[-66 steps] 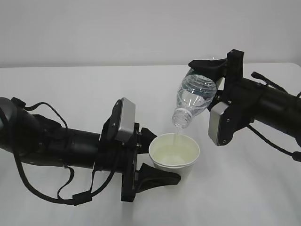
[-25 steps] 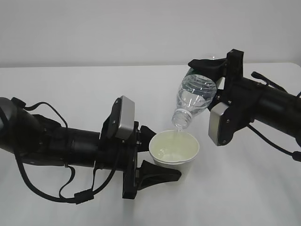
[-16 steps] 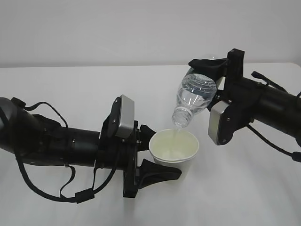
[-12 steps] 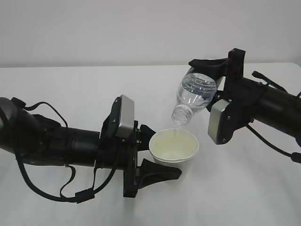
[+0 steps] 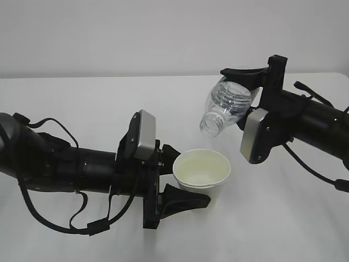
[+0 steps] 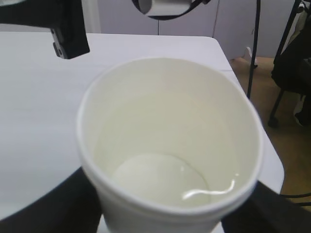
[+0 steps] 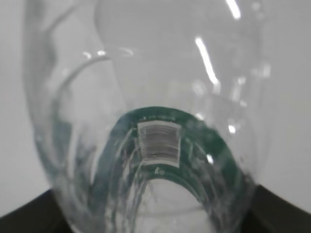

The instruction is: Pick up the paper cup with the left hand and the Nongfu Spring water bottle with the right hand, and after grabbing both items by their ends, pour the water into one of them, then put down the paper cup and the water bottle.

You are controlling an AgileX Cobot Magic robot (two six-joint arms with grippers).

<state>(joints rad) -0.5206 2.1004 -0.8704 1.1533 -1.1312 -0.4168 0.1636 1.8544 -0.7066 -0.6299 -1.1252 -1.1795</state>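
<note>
Above the paper cup [image 5: 202,170], the Nongfu Spring water bottle [image 5: 224,108] tilts neck-down leftward.

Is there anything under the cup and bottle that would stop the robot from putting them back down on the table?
Nothing visible. The white table below the paper cup and the tilted water bottle looks bare; only the arms' own pincers sit nearby.

bottle [image 5: 226,107] tilted back, pouring stopped
</note>
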